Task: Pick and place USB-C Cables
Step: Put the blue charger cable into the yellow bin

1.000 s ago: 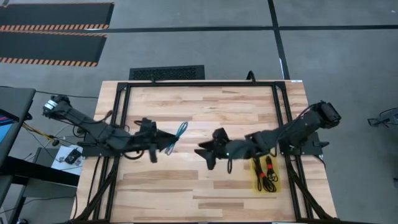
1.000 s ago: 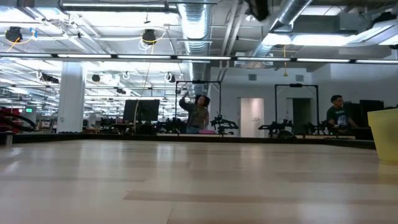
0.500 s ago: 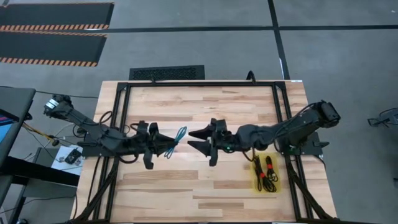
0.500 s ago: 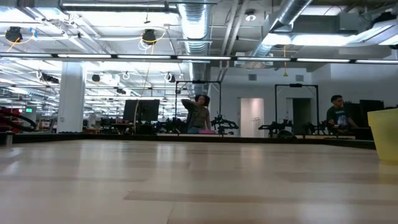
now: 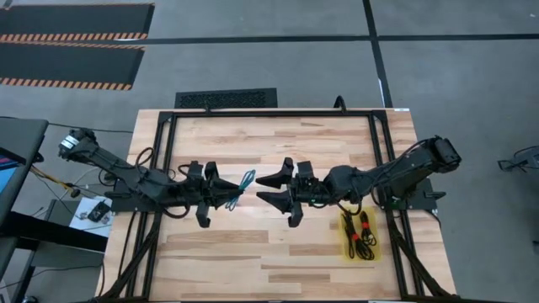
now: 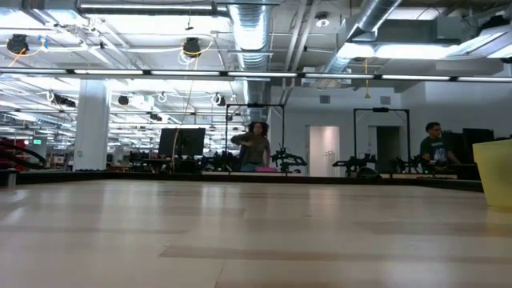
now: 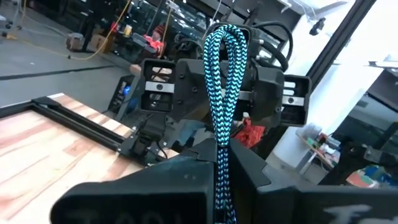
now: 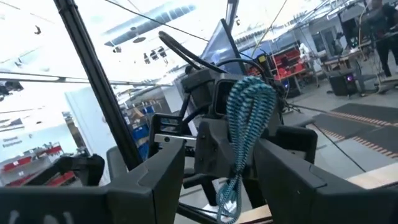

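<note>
The light blue braided USB-C cable (image 5: 244,183) (image 7: 222,87) (image 8: 247,118) is a folded bundle, held above the table's middle by my left gripper (image 5: 231,196) (image 7: 222,183), which is shut on it. My right gripper (image 5: 263,190) (image 8: 221,150) is open and faces it from the right. Its fingers stop just short of the bundle's looped end without touching it. Two black cables with red ties (image 5: 360,229) lie in a yellow tray (image 5: 376,250). The short black cable is out of view. My left gripper pinches the light blue cable between its two fingers (image 7: 186,180) at the bundle's lower stretch (image 7: 221,163), coming level from the table's left. The cable is lifted clear of the table. Its looped end (image 7: 224,37) sticks out past the fingertips toward my right gripper.
The yellow tray sits on the wooden table (image 5: 278,261) near its right edge, under my right arm; its wall (image 6: 494,172) shows in the low view. A black frame (image 5: 164,151) runs around the table. People stand in the room far behind.
My right gripper has risen, staying over about the same spot in the table's middle. It has turned level and now faces the cable's free end, open throughout. My left gripper has kept the cable lifted in about the same place.
</note>
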Tool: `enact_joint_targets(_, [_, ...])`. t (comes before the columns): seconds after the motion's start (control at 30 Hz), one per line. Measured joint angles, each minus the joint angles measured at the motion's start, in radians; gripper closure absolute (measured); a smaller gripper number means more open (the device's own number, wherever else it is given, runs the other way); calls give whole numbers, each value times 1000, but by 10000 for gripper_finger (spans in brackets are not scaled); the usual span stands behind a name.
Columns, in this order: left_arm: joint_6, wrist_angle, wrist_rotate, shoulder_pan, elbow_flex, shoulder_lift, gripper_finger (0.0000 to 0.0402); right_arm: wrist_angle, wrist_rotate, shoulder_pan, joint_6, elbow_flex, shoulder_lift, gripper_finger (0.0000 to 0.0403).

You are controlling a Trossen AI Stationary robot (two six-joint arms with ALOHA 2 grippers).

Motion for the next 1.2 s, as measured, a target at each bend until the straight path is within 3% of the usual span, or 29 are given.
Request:
enact_joint_targets(0.5, [-9,0,80,59,0,43,401,-89,1,-24,20,0,1,183])
enact_joint_targets(0.8, [28,36,76,72,1,60,401,-101,-6,-65,58,0,0,196])
enact_joint_targets(0.97, [6,33,89,98,0,99,401,-148,-29,-93,77,1,0,246])
enact_joint_targets(1.13, [5,44,83,126,0,105,401,-179,-84,-111,117,1,-2,363])
enact_joint_targets(1.2, [7,40,86,134,0,105,401,-181,-98,-116,131,2,-2,385])
